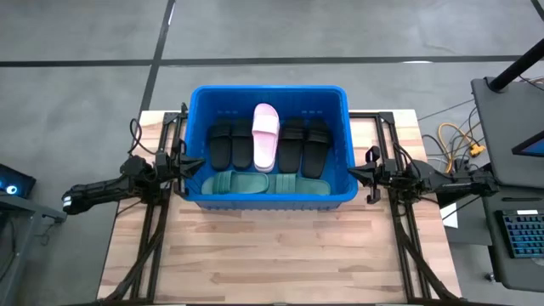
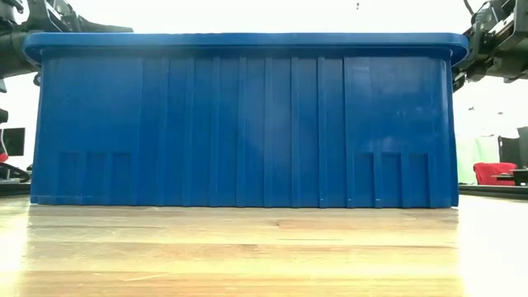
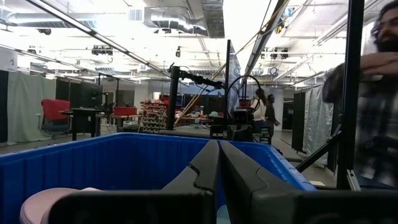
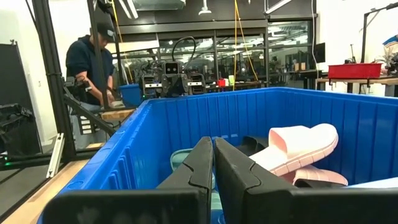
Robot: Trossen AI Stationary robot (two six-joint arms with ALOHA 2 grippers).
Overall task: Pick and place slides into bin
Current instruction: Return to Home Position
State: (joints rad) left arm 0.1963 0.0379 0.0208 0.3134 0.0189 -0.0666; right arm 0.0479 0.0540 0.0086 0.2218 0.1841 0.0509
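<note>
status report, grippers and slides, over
Left gripper shut, empty, left of bin. Right gripper shut, empty, right of it. Slides inside bin. Nothing in the way.

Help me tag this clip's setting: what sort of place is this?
Likely a robotics lab in an industrial hall: exposed ceiling ducts, a red crate, and a person standing beyond the blue bin. The left gripper and right gripper flank it, shut.

1. Bin (image 1: 196,127) on table (image 1: 280,255), centred, toward the far edge.
2. In bin, far part, side by side: left pair of slides (image 1: 231,146), middle slide (image 1: 265,134) lying atop another, right pair of slides (image 1: 304,146).
3. Crosswise slides (image 1: 238,183) end to end along the near wall.
4. Left gripper (image 1: 185,163) just outside bin's left wall, right gripper (image 1: 364,176) just outside the right wall.
</note>
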